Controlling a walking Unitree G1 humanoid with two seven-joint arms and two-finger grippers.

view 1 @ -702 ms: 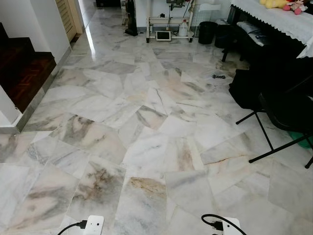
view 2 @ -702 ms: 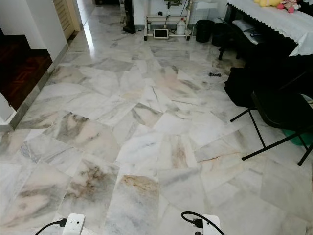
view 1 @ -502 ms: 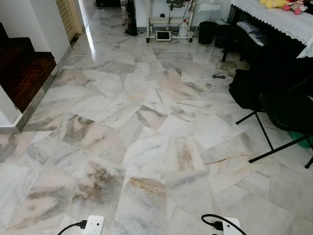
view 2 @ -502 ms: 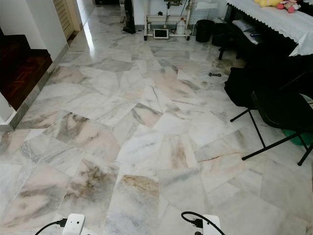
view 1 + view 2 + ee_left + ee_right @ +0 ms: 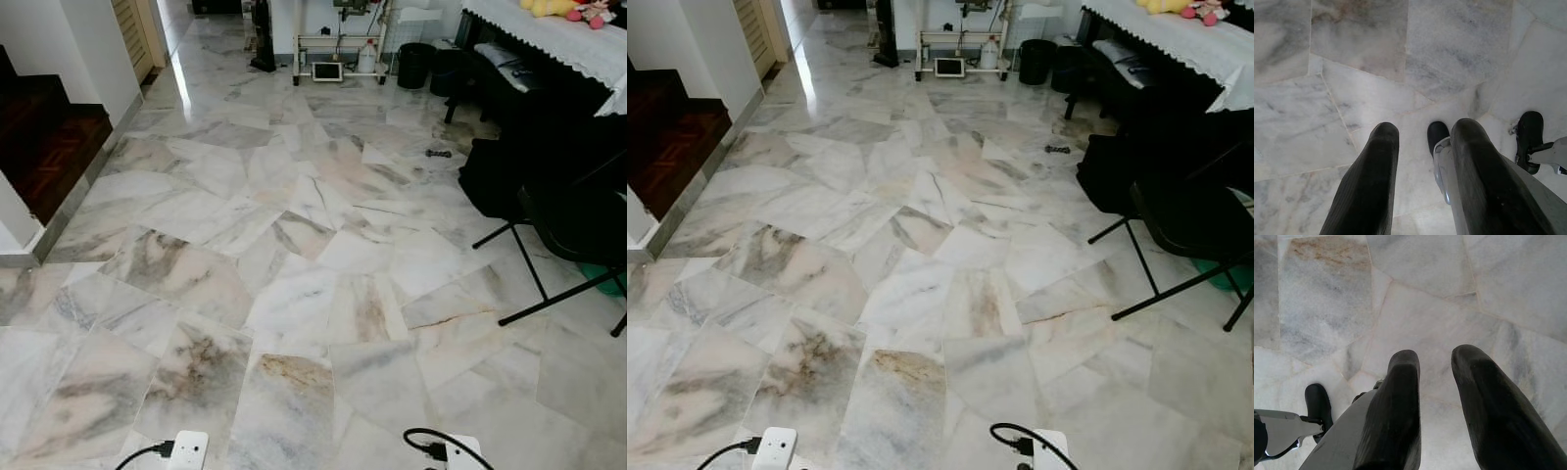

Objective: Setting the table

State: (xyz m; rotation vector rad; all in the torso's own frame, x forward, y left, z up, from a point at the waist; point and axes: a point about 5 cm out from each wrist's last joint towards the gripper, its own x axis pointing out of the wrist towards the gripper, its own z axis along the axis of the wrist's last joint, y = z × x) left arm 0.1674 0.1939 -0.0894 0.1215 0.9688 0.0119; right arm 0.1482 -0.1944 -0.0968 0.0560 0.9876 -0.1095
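Marble floor underfoot; left tool, right tool hang parted, empty; no legible writing.

no readable text, labels, brands or numbers anywhere, floor bare of markings, far items too small to make out

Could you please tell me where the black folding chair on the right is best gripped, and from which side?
Probably the seat's near edge of the black folding chair, approached from the marble floor on its left: the thin legs slant and cross low, and the lace-covered furniture crowds its far side.
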